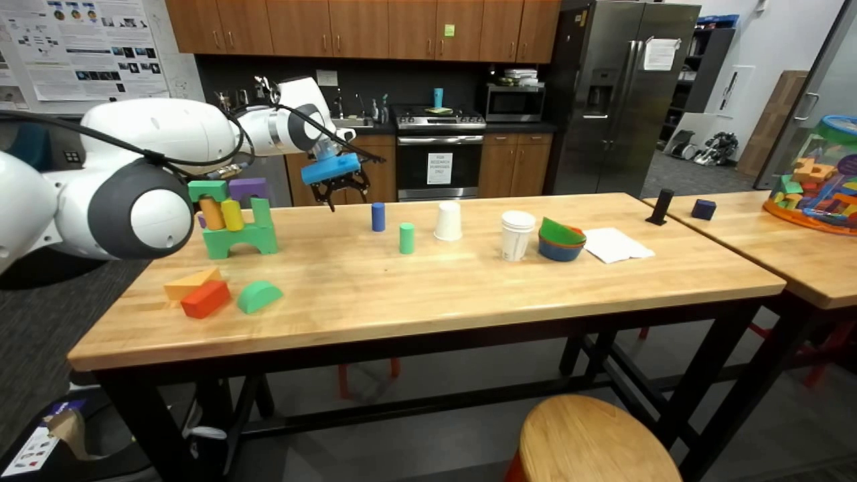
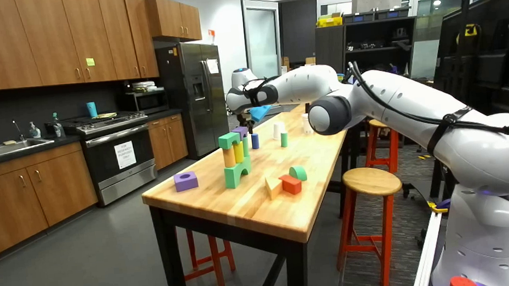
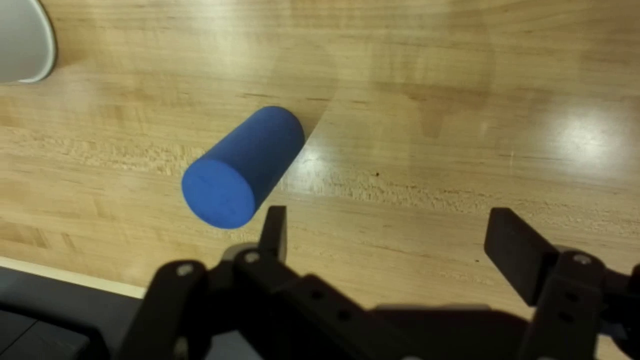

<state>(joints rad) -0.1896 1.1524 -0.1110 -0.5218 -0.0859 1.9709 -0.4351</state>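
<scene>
Blue cylinder (image 3: pixel 243 166), “RESEARCH PURPOSES ONLY” sign (image 1: pixel 439 169)

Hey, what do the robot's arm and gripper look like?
The arm is white with rounded segments, dark grey bands around some joints, and black cables strapped along it. The gripper is black, with two fingers and a bright blue piece by its base.

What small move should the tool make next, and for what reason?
I would perhaps shift the tool sideways toward the blue cylinder before lowering: in the wrist view the jaws are open, but the cylinder appears left of the gap between them, so descending straight now would likely miss it.
</scene>
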